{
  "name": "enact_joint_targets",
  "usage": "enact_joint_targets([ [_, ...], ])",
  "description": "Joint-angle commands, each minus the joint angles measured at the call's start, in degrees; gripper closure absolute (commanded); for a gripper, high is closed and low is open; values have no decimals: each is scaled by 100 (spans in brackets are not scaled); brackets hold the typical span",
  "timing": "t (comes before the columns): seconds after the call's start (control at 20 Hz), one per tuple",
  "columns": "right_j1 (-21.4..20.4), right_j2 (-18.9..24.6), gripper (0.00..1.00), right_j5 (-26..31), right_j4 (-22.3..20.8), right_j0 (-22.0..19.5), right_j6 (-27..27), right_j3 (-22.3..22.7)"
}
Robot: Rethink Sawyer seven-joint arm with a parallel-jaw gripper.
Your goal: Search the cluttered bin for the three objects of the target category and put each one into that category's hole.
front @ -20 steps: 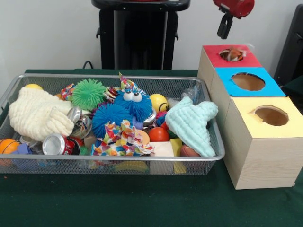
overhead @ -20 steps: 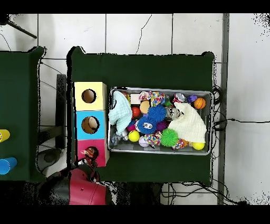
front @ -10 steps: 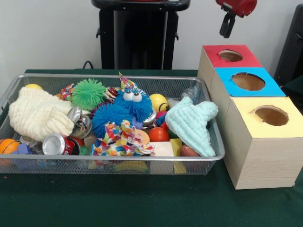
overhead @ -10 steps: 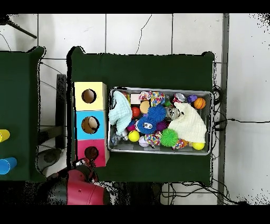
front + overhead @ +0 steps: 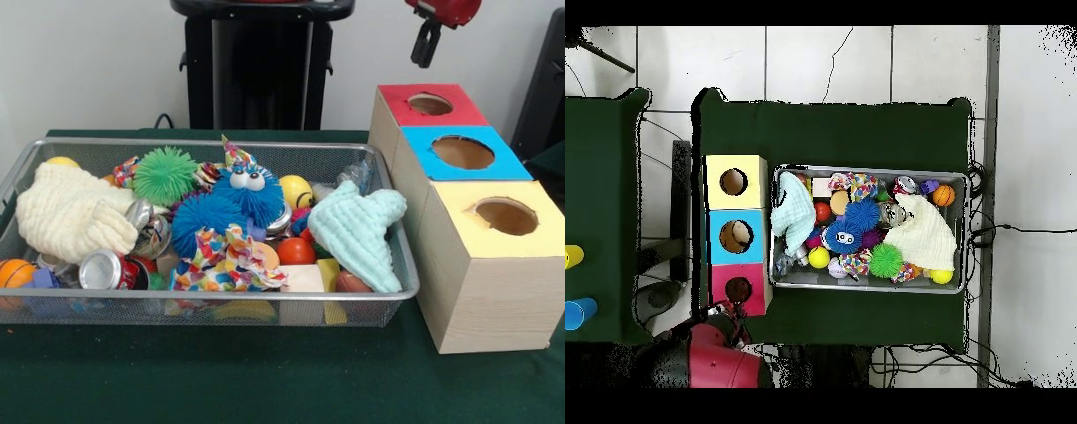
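My gripper [image 5: 425,44] hangs high at the top right, above and just behind the red box's hole [image 5: 430,104], which looks empty. In the overhead view the gripper [image 5: 727,314] sits just beyond the red box [image 5: 738,290]. Nothing shows in its grasp. The wire bin [image 5: 212,144] holds a green spiky ball [image 5: 164,174], a blue spiky ball [image 5: 205,221], a blue furry toy with eyes [image 5: 250,190], a cream cloth [image 5: 71,212], a mint cloth [image 5: 357,230], crushed cans [image 5: 101,269], a yellow ball [image 5: 295,189] and a red ball [image 5: 296,252].
Three boxes stand in a row right of the bin: red, then blue with its hole [image 5: 463,152], then yellow with its hole [image 5: 506,215]. An orange ball [image 5: 13,272] and a colourful fabric piece [image 5: 229,261] lie near the bin's front wall.
The item lying in the red box's hole one second ago has dropped out of sight. The gripper has risen a little, up and to the right.
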Motion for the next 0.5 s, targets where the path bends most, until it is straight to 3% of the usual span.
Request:
enact_joint_targets([
  [0.05, -48, -182, 100, 224, -611, -599, -144, -502],
  [0.25, -117, -165, 100, 43, -1008, -924, -339, -576],
  [0.5, -252, 220, 100, -556, -1681, -1731, -740, -459],
])
